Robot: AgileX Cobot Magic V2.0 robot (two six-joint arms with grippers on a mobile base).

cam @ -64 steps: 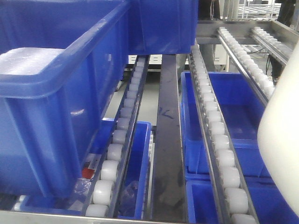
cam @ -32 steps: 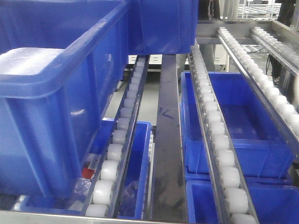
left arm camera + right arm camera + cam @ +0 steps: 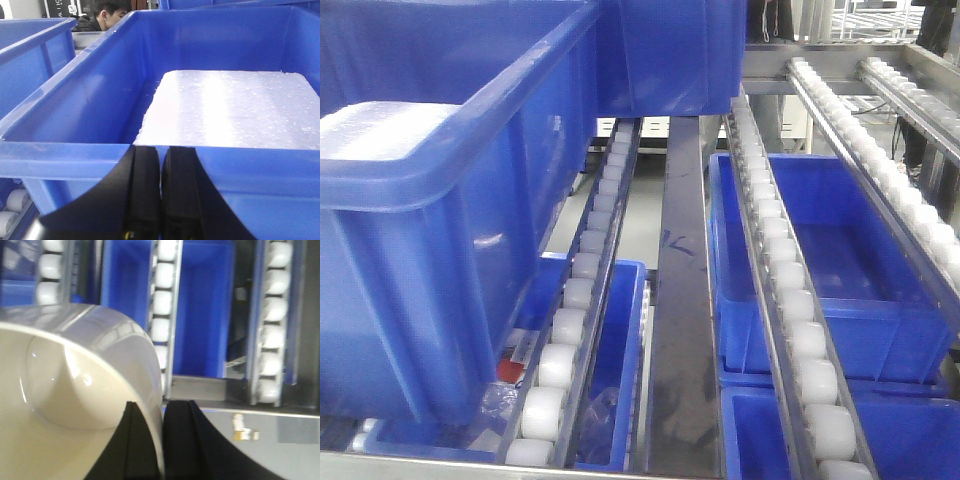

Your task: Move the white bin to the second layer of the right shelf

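The right tool is clamped on the rim of the white bin, holding it above the roller rails. The left tool has its fingers pressed together, empty, just before a blue crate holding a white slab.

The white bin is cut off by the frame's left and bottom edges.

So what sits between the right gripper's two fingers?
The white bin's thin wall: in the right wrist view, the right gripper is clamped on its rim, one finger inside, one outside.
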